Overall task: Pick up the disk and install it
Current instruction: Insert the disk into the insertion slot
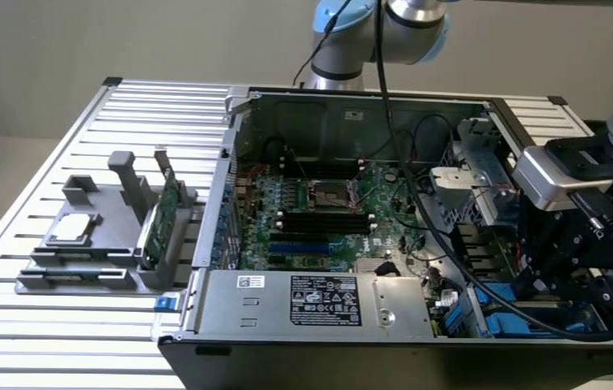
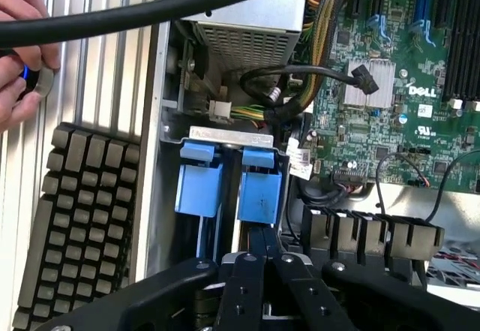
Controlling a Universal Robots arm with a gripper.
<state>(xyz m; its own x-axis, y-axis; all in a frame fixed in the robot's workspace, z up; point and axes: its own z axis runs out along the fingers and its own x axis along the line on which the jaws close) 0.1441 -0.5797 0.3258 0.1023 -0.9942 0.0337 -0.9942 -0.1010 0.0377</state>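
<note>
Blue plastic rails are all I see of the disk [image 2: 232, 188], sitting in the computer case [image 2: 161, 158]. My gripper [image 2: 260, 230] is clenched shut, tips right against it. Wrist view has a person's hand [image 2: 22, 53]; exterior view has a green card [image 1: 166, 215].

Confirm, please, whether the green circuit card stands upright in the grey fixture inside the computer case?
Not quite: the green circuit card stands upright in the grey fixture, but outside the computer case, on the slatted table, as the exterior view shows.
</note>
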